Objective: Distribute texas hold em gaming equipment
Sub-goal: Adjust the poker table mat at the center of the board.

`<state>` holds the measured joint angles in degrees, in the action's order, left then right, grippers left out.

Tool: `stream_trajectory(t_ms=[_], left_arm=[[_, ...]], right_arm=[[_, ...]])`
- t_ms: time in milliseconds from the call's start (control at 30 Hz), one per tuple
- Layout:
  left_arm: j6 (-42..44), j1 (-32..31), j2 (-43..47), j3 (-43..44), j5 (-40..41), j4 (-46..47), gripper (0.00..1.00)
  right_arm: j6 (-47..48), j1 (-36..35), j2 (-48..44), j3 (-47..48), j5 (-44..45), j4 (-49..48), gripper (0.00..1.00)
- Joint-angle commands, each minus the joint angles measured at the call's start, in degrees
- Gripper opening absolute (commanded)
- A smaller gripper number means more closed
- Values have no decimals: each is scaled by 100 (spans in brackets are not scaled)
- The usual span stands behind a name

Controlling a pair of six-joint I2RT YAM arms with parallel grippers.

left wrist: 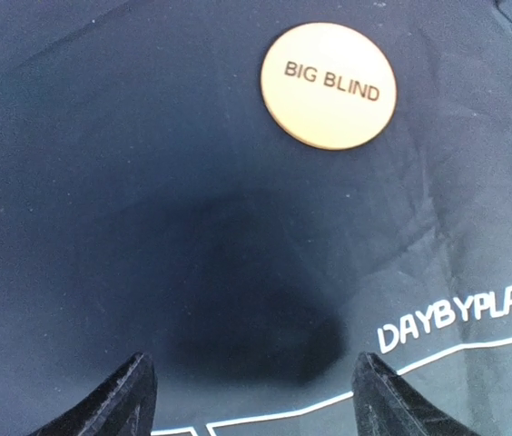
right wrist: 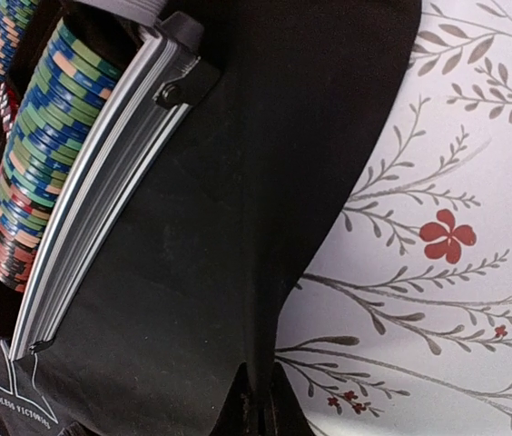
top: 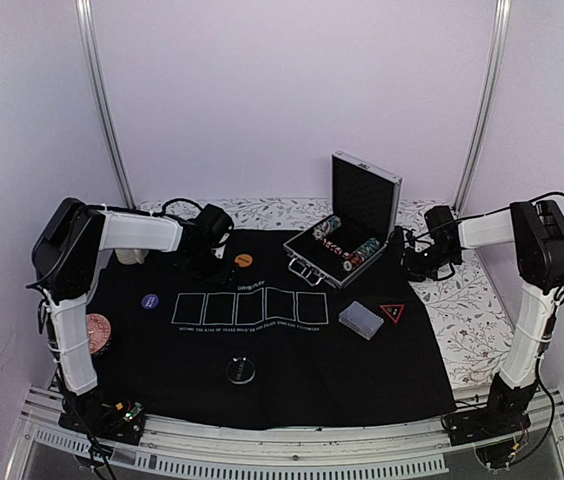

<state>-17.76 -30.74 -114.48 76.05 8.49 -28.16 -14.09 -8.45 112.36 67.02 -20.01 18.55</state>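
The playing mat is black cloth, matt and finely woven, softly creased, with white lines printed flat on it. The BIG BLIND disc looks like smooth orange plastic with a dull satin sheen (its lettering is dark and crisp). The case has ribbed silver metal walls, brushed rather than mirror-bright, with black fittings. The poker chips stacked in it look matt, their striped edges slightly chalky. The worktop's covering is a smooth white sheet printed with flowering twigs. The fingers of the left claw are matt black plastic.
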Motion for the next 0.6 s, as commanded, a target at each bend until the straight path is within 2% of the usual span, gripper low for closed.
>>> stream_trajectory(t_ms=[0,433,567], left_arm=[[68,51,124,-73,144,-3,76],[116,106,119,-74,161,-38,77],[132,103,363,-6,142,-94,76]], right_arm=[[187,149,-90,73,1157,525,2],[477,370,-43,159,1636,741,3],[451,371,-124,171,1708,830,24]])
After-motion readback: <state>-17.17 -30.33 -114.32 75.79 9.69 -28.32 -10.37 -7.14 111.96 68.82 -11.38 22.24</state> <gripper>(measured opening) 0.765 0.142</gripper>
